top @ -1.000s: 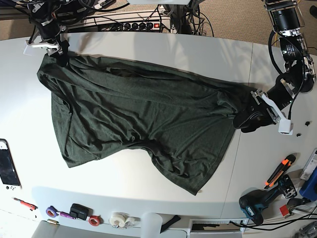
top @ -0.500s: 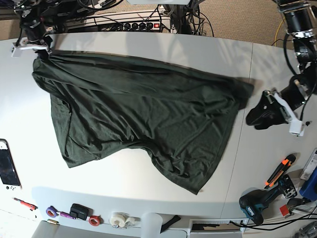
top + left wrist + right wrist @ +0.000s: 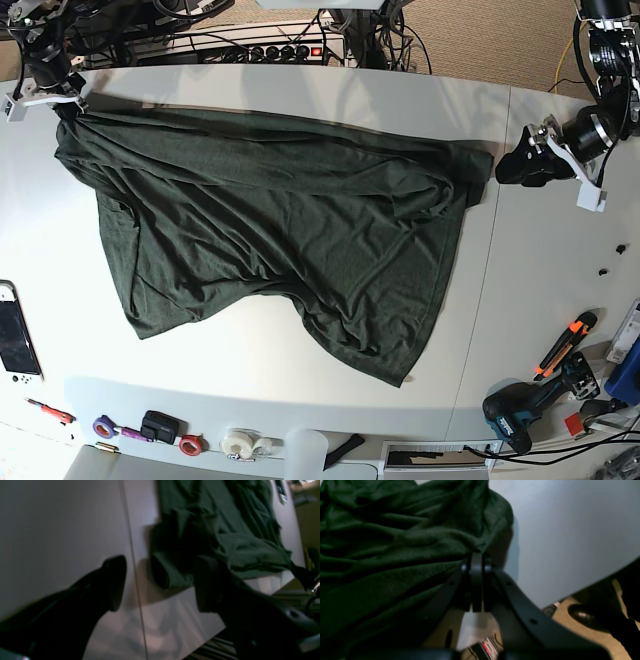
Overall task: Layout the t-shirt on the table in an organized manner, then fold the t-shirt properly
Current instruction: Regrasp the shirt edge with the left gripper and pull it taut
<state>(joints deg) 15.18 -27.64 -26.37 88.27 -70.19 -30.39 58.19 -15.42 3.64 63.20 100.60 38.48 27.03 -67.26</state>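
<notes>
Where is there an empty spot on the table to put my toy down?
The widest bare patch of table lies between the t-shirt hem and the tape rolls at the near edge. Another strip runs right of the shirt, past the seam, below the left gripper. The bottom right corner is crowded with the drill and cutter.

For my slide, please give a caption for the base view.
Right pincer pinches the green t-shirt corner; left pincer open beside it.
</notes>
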